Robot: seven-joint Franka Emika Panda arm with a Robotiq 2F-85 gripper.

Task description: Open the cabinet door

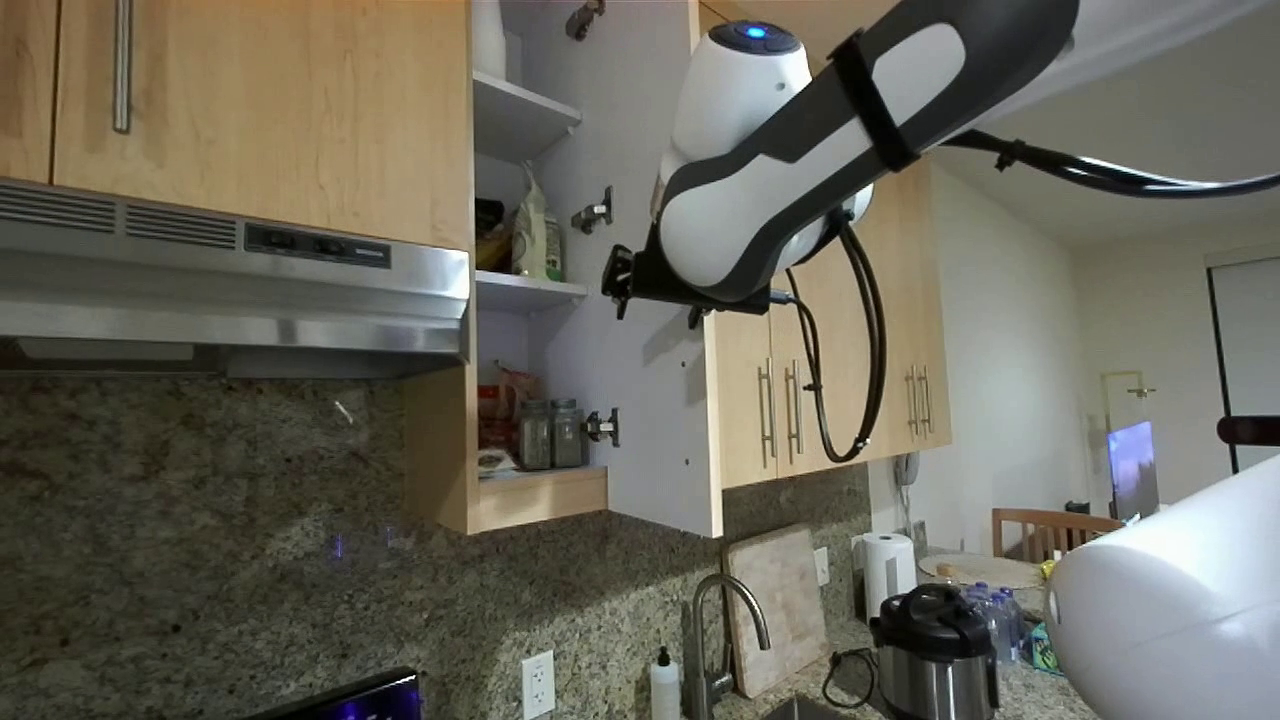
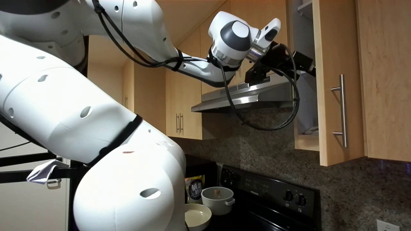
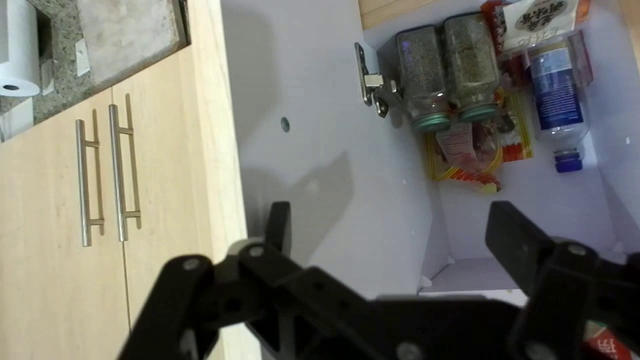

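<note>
The cabinet door stands swung well open. Its white inner face (image 1: pixel 655 420) shows in an exterior view, and its light-wood outer face (image 2: pixel 337 57) with a vertical silver bar handle (image 2: pixel 343 110) shows in an exterior view. In the wrist view the inner face (image 3: pixel 320 75) fills the middle, with the wood edge at its left. My gripper (image 3: pixel 394 220) is open with nothing between its fingers. It is on the inner side of the door, with the left finger close to the face near the free edge. I cannot tell whether it touches. The handle is hidden in the wrist view.
The open cabinet holds shelves (image 1: pixel 525 290), glass jars (image 3: pixel 425 75), a plastic bottle (image 3: pixel 557 90) and food bags. A steel range hood (image 1: pixel 230 290) is beside it. Neighbouring doors with paired handles (image 3: pixel 117 170) are past the open door. A faucet (image 1: pixel 735 600) is below.
</note>
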